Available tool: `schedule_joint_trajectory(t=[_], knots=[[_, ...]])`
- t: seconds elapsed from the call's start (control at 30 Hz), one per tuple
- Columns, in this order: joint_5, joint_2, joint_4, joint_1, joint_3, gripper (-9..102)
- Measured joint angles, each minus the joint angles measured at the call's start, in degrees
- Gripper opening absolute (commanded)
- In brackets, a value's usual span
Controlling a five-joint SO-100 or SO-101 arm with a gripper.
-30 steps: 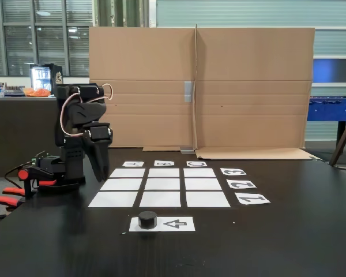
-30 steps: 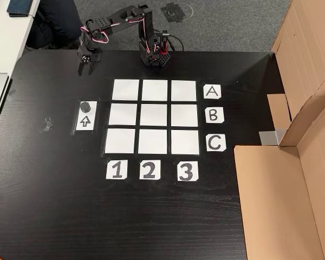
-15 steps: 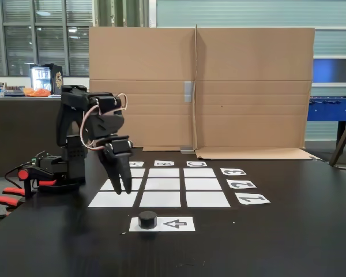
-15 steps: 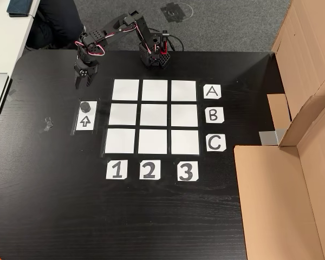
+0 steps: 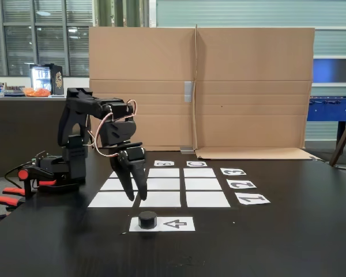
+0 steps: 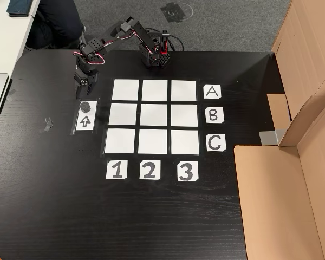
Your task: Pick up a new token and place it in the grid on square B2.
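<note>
The token (image 5: 147, 219) (image 6: 85, 106) is a small black puck resting on the end of a white arrow sheet (image 5: 179, 223) (image 6: 85, 122), just outside the grid (image 5: 161, 199) (image 6: 124, 141). Square B2 (image 5: 164, 184) (image 6: 155, 115), the centre white rectangle, is bare. My gripper (image 5: 137, 198) (image 6: 81, 95) hangs fingers-down, open, a little short of the token on the arm's side and above the table. Nothing is between its fingers.
The arm's base (image 5: 52, 170) (image 6: 153, 54) stands at the table edge beyond row A. Label cards A, B, C (image 6: 213, 115) and 1, 2, 3 (image 6: 149, 170) border the grid. A tall cardboard wall (image 5: 196, 86) (image 6: 292, 179) closes the far side.
The arm has swung out from its base and lowered, carrying the open gripper from the table's corner area toward the token. The token has not moved.
</note>
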Motion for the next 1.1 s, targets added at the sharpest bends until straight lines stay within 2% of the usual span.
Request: schedule_joint_trajectory(t=[0.6,1.1], knots=[[0.0,-10.6,0.0,-2.2,-8.7,25],[0.0,-13.8,0.0,-2.8,-9.9,26]])
